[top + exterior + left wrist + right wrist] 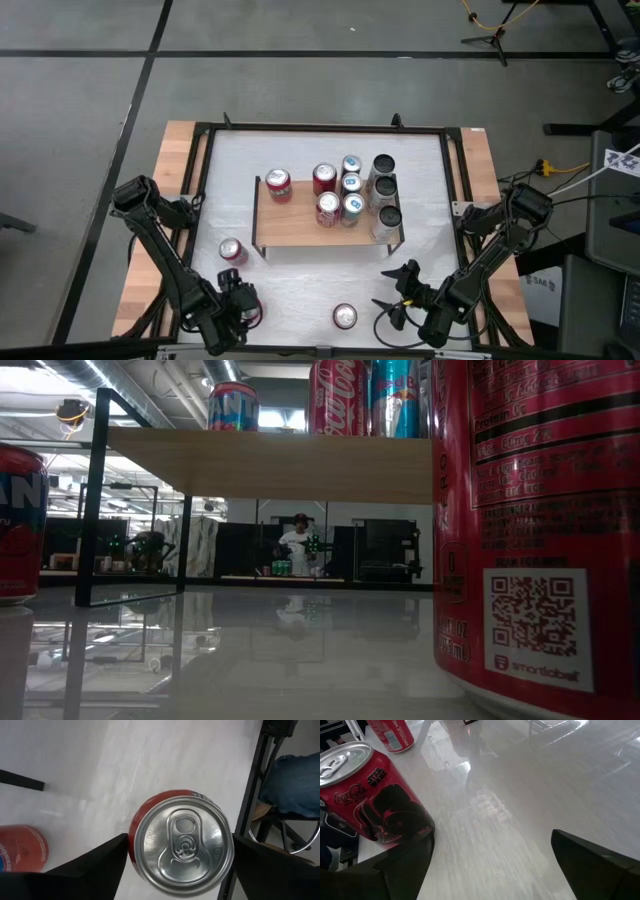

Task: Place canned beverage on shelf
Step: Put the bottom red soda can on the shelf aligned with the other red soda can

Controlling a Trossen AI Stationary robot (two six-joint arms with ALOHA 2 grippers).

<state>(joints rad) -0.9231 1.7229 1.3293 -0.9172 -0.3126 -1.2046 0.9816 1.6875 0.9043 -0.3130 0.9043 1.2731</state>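
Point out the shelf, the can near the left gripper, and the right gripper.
shelf [300,228]: high view, bare wooden top board.
red can [232,250]: high view, silver lid.
left gripper [238,302]: high view, between its fingertips.
right gripper [396,290]: high view, between its open fingers.

The shelf [300,222] has a light wooden top board on thin black legs, and it stands on a glossy white table [300,290] framed in black, with pale wood strips along its sides. On the shelf are red cans [278,183], blue-and-silver cans [351,184] with silver lids, and silver cans with dark tops. On the table a red can [370,800] bears black Coca-Cola lettering and a black helmeted figure, another red can [232,250] stands by the shelf's corner, and both hands are black.
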